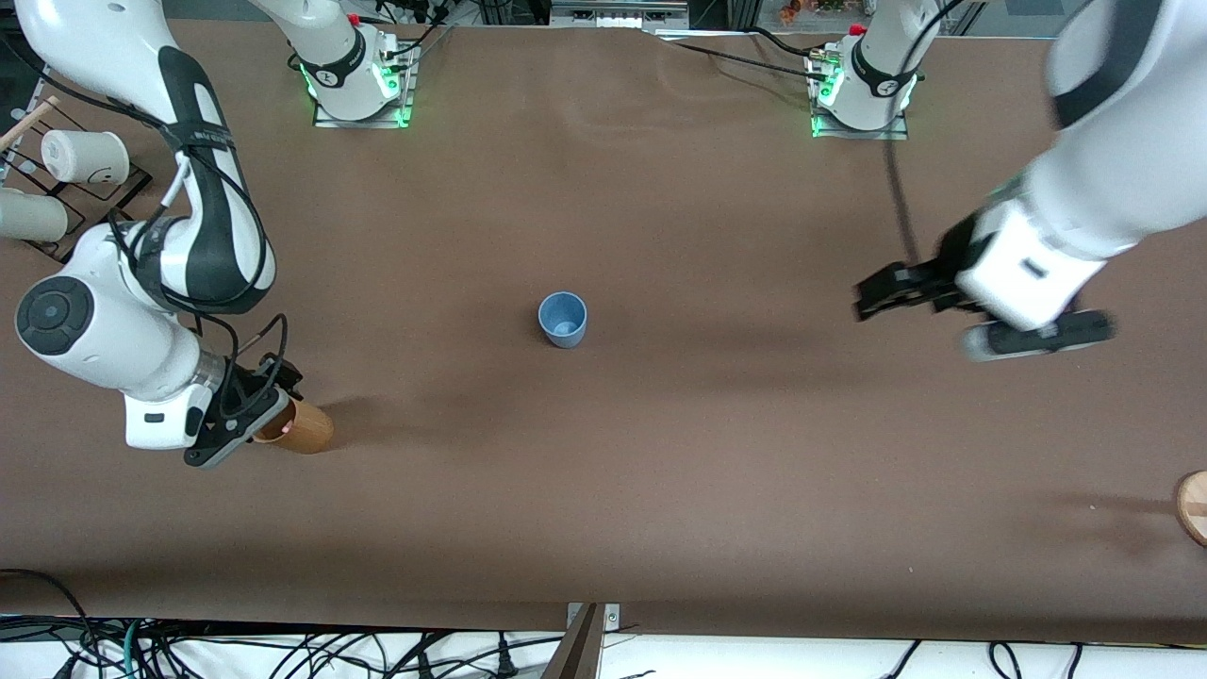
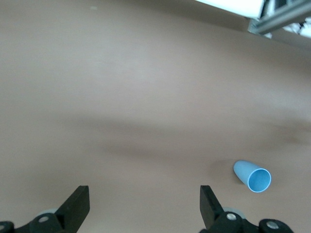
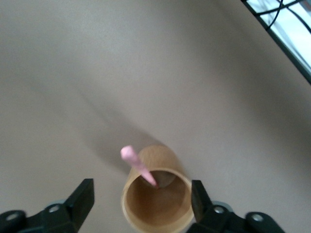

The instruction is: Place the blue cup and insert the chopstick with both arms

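Note:
The blue cup (image 1: 563,319) stands upright at the middle of the table; it also shows in the left wrist view (image 2: 252,175). My left gripper (image 1: 866,300) is open and empty in the air over bare table toward the left arm's end, its fingers (image 2: 77,203) wide apart around nothing (image 2: 144,194). My right gripper (image 1: 267,415) is open just above the tan cup (image 1: 304,429), one finger (image 3: 83,196) on each side of the rim (image 3: 142,194), not touching. The pink-tipped chopstick (image 3: 138,166) leans inside the tan cup (image 3: 156,206), its tip above the rim.
A black rack with white cups (image 1: 85,156) stands at the right arm's end of the table. A round wooden thing (image 1: 1194,505) lies at the table's edge at the left arm's end. The table is covered in brown cloth (image 1: 660,471).

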Controlling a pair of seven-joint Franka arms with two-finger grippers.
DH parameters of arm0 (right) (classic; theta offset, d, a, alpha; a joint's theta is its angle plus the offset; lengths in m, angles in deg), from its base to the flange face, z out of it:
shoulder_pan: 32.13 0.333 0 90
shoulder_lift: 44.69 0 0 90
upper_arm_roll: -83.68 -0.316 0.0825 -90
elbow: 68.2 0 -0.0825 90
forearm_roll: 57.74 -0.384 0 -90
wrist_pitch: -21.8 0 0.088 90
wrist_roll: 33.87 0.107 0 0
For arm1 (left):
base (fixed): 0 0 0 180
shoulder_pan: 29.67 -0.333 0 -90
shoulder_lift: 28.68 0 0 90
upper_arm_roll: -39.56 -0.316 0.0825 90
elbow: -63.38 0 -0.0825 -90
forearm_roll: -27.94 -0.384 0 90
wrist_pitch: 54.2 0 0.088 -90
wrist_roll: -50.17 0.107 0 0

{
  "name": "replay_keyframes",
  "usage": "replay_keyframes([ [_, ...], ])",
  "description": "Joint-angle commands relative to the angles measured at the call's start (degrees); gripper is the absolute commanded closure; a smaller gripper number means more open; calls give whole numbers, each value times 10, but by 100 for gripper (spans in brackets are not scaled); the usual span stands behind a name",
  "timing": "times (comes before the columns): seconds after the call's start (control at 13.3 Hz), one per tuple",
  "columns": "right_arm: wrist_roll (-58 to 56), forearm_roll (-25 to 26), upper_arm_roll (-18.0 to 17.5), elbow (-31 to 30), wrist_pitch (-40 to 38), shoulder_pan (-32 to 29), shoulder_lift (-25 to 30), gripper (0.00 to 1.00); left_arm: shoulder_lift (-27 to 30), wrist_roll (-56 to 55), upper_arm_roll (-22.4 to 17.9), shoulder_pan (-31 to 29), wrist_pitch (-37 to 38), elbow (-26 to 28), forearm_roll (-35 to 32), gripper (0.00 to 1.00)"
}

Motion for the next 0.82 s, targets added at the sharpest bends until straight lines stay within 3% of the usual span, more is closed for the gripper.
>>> replay_keyframes([
  [0.0,-23,-8,-4,22,11,-3,-11,25,37,61,6,-51,23,35,8,0],
  [0.15,-30,-8,-5,22,23,-1,-18,38,56,169,5,-81,40,48,-5,0],
  [0.38,-39,-9,-5,22,41,-1,-22,70,107,178,4,-85,40,147,-46,0],
  [0.6,-37,-10,-5,22,40,-1,-18,99,123,182,5,-90,39,186,-59,0],
  [0.75,-34,-11,-18,22,33,-1,-8,100,137,175,7,-89,32,216,-63,0],
])
